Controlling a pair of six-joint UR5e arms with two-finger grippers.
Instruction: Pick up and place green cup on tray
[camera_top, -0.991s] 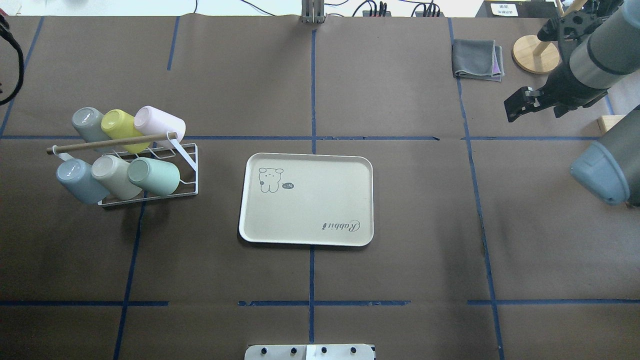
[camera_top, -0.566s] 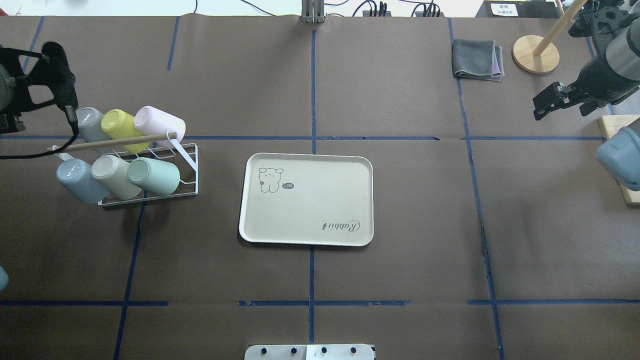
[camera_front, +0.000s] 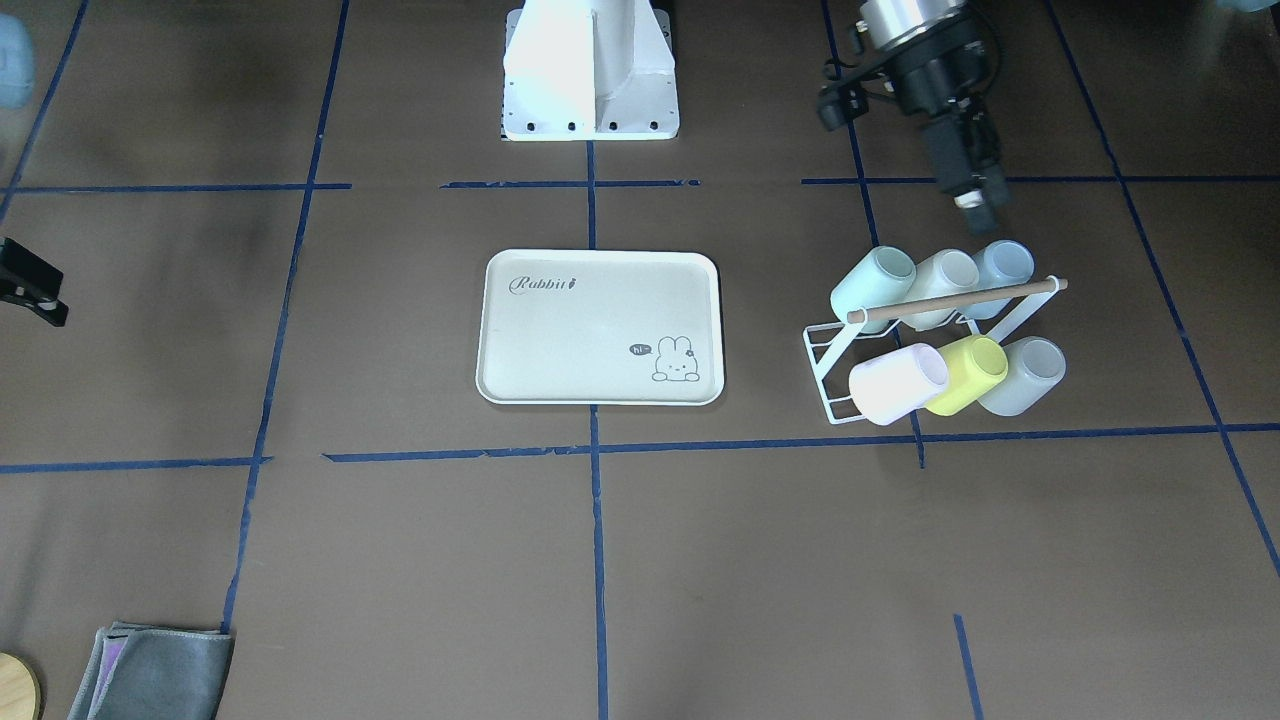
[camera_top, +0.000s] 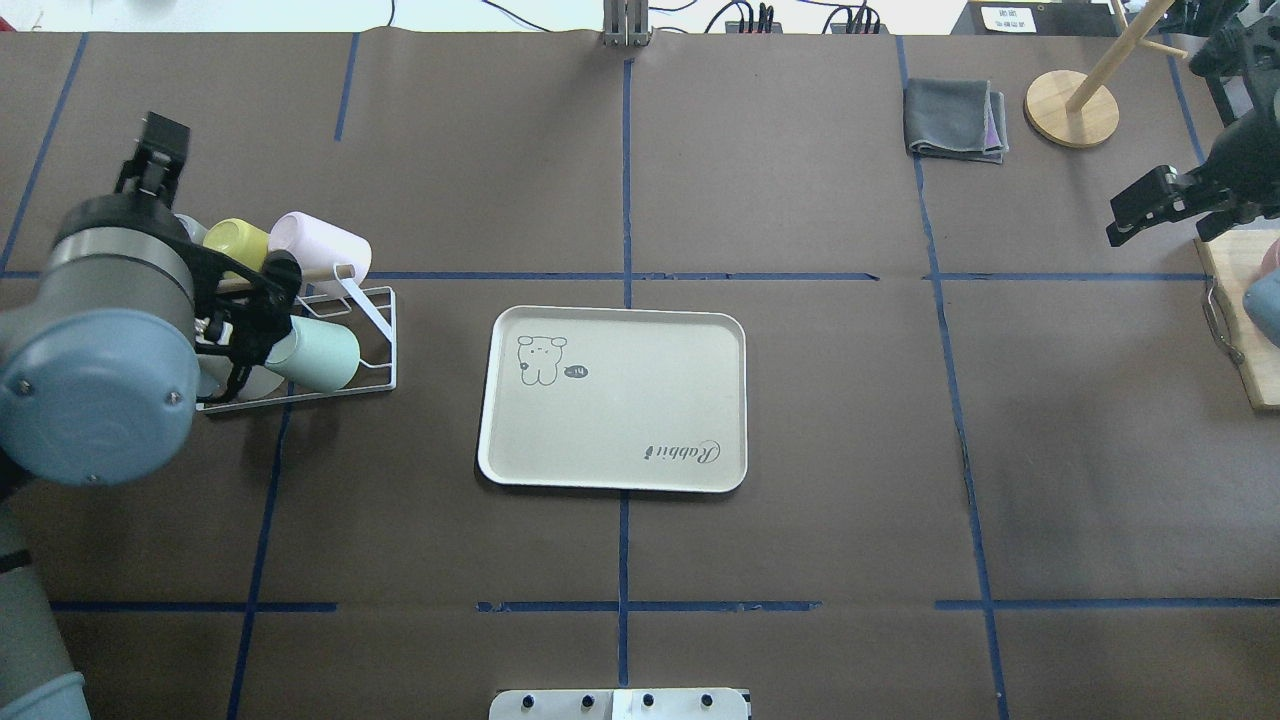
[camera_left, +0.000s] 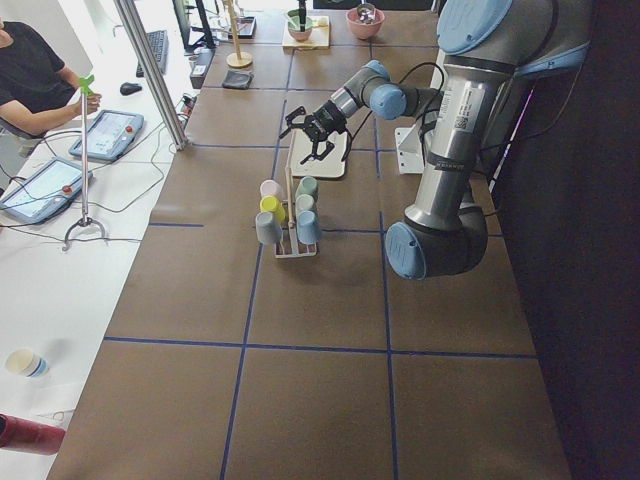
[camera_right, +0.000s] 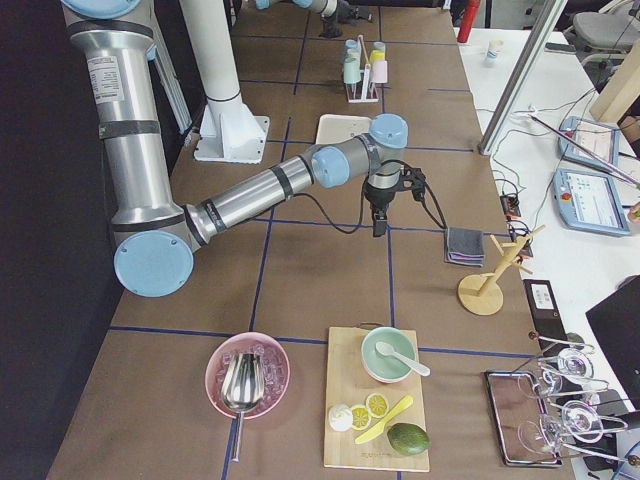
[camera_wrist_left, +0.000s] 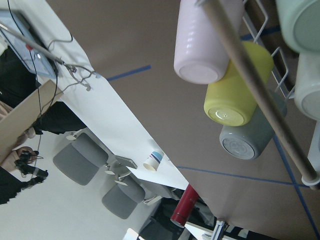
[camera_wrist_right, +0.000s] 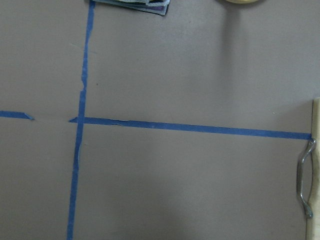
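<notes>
Green cup (camera_top: 318, 352) sits slanted, base up, in a white wire rack (camera_top: 368, 312) on the robot's left side of the table (camera_top: 800, 520). It takes the end of the row nearer the robot, the end closest to the tray (camera_top: 612, 420). Beside it in that row come a cream cup (camera_front: 942, 272) and a pale blue cup (camera_front: 1005, 262). The far row holds a pink cup (camera_top: 322, 250), a yellow cup (camera_top: 235, 242) and a grey cup (camera_front: 1032, 375). A wooden rod (camera_front: 955, 301) runs along the top of the rack between the two rows.

The tray lies flat at the table's middle, apart from the rack, with bare brown surface between them.

The left gripper (camera_front: 978, 198) hovers above the rack's pale blue end, touching no cup. The side view shows its fingers spread, holding nothing. The right gripper (camera_top: 1120, 222) hangs over the table's right edge near a wooden board (camera_top: 1238, 370) — its jaws are parted, holding nothing. A folded grey cloth (camera_top: 955, 120) and a wooden stand (camera_top: 1072, 108) lie at the far right corner.
</notes>
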